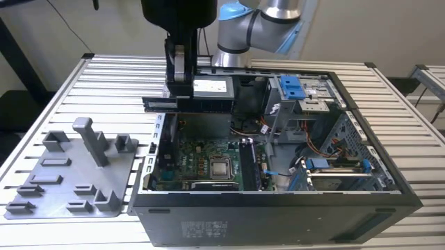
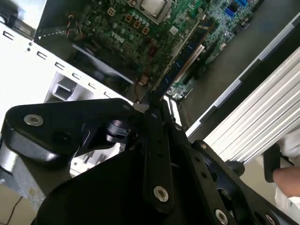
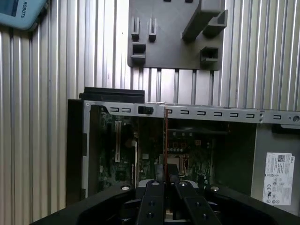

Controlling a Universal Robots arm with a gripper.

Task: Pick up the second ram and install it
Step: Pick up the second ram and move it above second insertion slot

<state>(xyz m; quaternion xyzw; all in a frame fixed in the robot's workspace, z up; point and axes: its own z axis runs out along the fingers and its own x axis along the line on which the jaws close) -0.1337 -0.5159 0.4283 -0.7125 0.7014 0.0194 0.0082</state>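
The tool [image 1: 178, 95] is clenched on the second ram [image 1: 205, 104] and holds it level above the open computer case [image 1: 278, 219]. The stick is over the motherboard [image 1: 198, 156], on the side nearest the grey fixture tray [image 1: 62, 182]. It seems clear of the board.

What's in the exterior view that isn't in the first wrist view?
Extra in the exterior view: the robot arm with blue-and-silver joints, and the blue drive brackets. Extra in the first wrist view: the corner of a light blue device. Both share the end effector shut on the second ram, the grey fixture tray and the open computer case.
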